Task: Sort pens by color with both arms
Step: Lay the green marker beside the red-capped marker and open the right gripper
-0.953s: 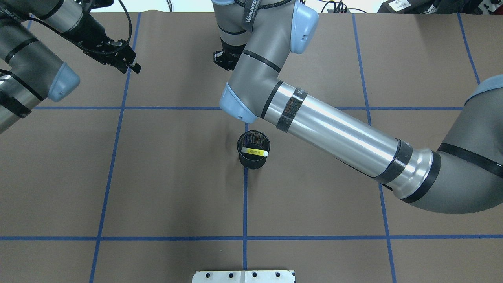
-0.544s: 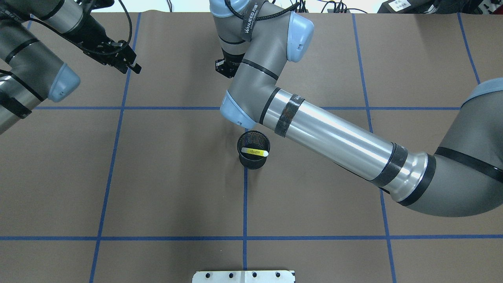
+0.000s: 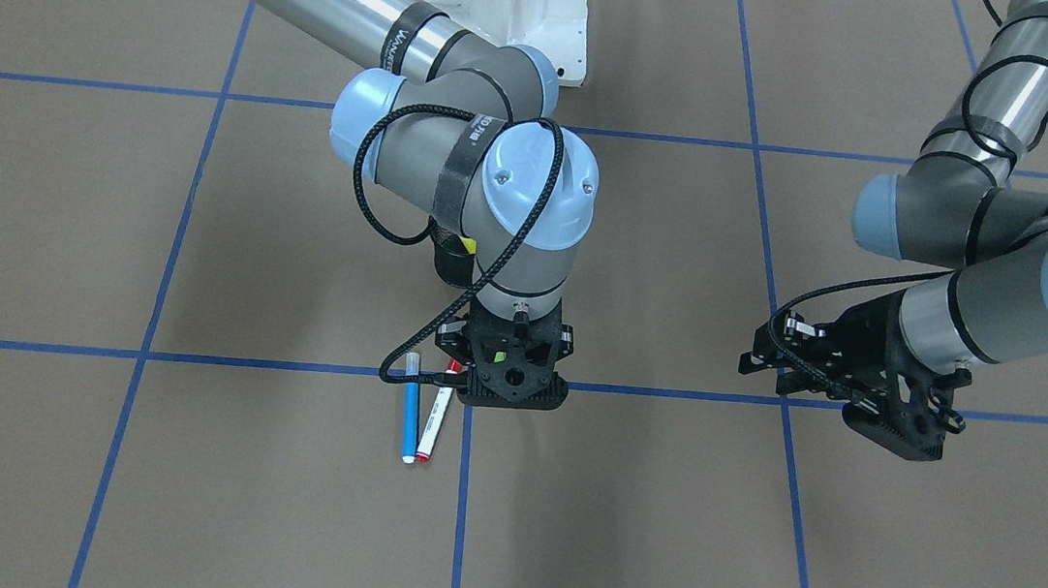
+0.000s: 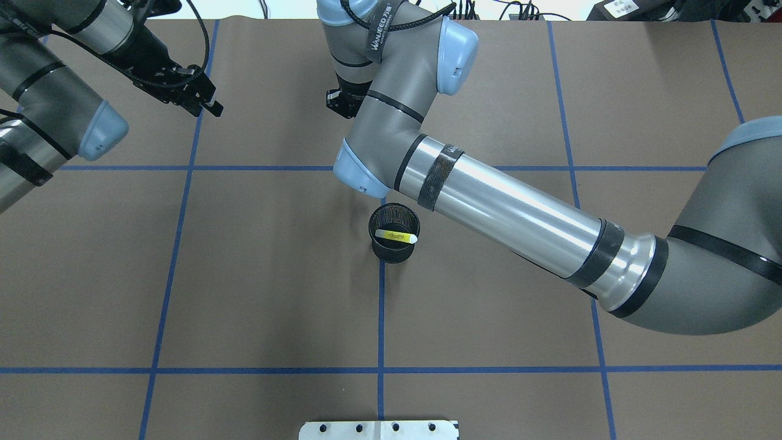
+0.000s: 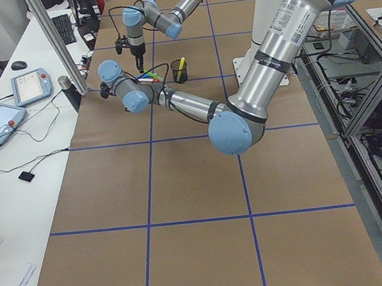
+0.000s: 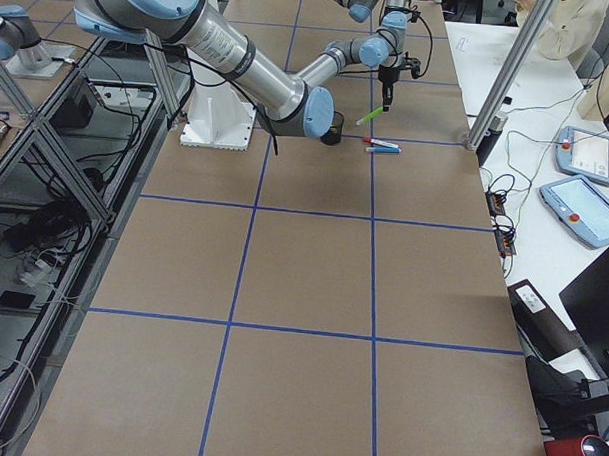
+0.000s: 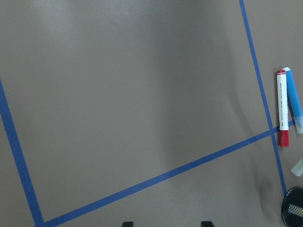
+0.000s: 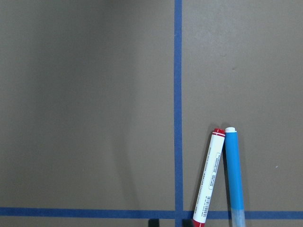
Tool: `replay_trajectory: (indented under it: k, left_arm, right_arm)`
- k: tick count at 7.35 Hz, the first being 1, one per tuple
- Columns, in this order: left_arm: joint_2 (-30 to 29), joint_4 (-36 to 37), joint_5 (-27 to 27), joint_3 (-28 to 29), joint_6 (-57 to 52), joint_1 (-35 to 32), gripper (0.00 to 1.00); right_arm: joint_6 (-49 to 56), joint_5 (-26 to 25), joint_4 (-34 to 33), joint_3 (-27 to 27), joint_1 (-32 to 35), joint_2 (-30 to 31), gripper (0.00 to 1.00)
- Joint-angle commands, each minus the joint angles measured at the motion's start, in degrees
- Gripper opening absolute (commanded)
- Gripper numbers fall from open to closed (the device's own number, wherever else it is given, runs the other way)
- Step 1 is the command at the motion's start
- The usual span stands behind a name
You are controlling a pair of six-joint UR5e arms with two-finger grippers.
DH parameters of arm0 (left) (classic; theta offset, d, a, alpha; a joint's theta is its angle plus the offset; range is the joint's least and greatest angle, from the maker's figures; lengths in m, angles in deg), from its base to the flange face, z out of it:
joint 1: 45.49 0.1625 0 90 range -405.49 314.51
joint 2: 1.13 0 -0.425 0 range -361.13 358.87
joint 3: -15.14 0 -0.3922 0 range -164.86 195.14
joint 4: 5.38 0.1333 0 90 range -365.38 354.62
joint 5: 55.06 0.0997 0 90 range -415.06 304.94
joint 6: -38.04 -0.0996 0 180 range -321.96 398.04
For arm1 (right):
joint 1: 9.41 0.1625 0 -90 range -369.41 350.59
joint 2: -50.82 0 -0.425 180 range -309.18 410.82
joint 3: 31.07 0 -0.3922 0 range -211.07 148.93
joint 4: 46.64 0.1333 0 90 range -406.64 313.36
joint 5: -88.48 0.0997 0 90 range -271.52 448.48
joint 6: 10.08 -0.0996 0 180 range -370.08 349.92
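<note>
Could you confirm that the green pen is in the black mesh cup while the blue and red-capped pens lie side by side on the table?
Not quite: the yellow pen is in the black mesh cup, as the overhead exterior view shows. The blue pen and red-capped pen do lie side by side on the table.

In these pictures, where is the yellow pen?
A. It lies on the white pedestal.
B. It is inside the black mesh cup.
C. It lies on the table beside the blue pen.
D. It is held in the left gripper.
B: the overhead view shows the yellow pen leaning inside the black mesh cup, with its white end at the rim.
</note>
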Motion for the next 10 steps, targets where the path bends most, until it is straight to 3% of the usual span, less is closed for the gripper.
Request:
replay_trajectory:
  k: [1,3,5,6,7,9,10]
  left_arm:
    - [0.0,0.0,0.0,0.0,0.0,0.3,0.58]
    - [-0.2,0.0,0.0,0.0,0.0,0.4,0.58]
    - [-0.2,0.0,0.0,0.0,0.0,0.4,0.58]
    - [-0.3,0.0,-0.1,-0.1,0.4,0.4,0.59]
    - [-0.4,0.0,-0.1,-1.3,4.8,0.6,0.58]
    - [-0.6,0.0,-0.1,-5.1,19.0,3.3,0.59]
    - [-1.9,0.0,-0.2,-6.0,27.7,4.9,0.59]
  right_arm:
    - [0.0,-0.2,2.3,-1.4,-0.6,-0.1,0.24]
    - [0.5,-0.2,2.4,-1.1,-0.7,0.1,0.42]
    - [1.1,-1.0,2.5,-0.8,-0.7,0.5,0.68]
    - [2.5,-0.9,2.5,1.2,-0.2,1.1,0.72]
    - [6.1,-0.2,2.0,7.5,1.1,5.4,0.73]
    - [9.9,3.7,0.6,13.0,3.7,9.9,0.74]
    - [13.8,5.9,-1.5,19.0,4.9,14.2,0.74]
